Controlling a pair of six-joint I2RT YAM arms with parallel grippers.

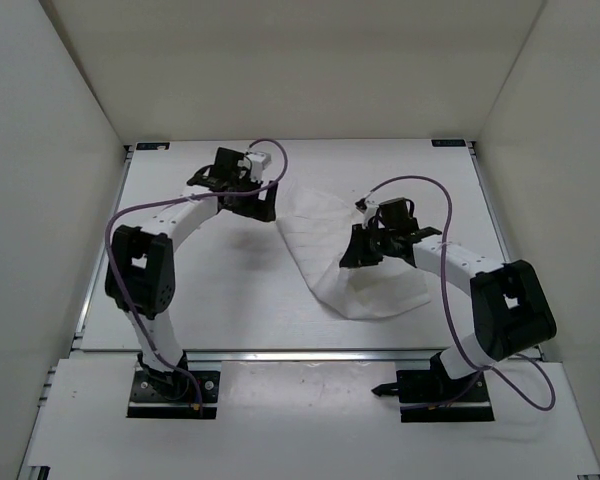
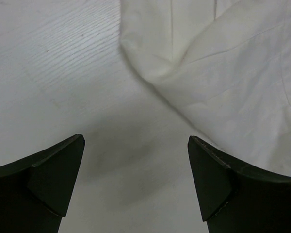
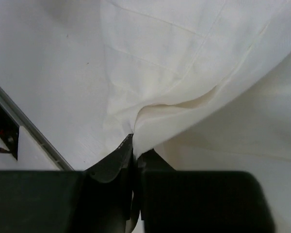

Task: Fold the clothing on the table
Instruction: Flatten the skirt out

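- On the worktop [image 1: 210, 300], right of centre: the clothing [image 1: 315, 255], white and thin, lying as a loose fan, layers overlapping at its far-left edge; fold judged barely begun.
- Over the clothing's middle: right gripper [image 3: 135, 145], fingers pressed together on a small pucker of fabric, creases running out from the pinch.
- Just beside the clothing's far-left edge: left gripper [image 2: 136, 150], fingers spread wide above bare worktop, holding nothing, cloth edge just ahead and untouched.
- Risk, thin grip: only a sliver of cloth between the right fingers, so likely to slip free on a quick pull or lift.
- Risk, single layer: cannot tell how many layers sit in the pinch; with one only, a lift peels the top sheet away and leaves the rest behind, skewing the fold.
- Risk, one-sided pull: with the clothing's left side unheld, likely to slide whole across the smooth worktop rather than fold.
- Risk, short reach: left fingers closing before reaching the clothing's edge, catching nothing or scraping the worktop.
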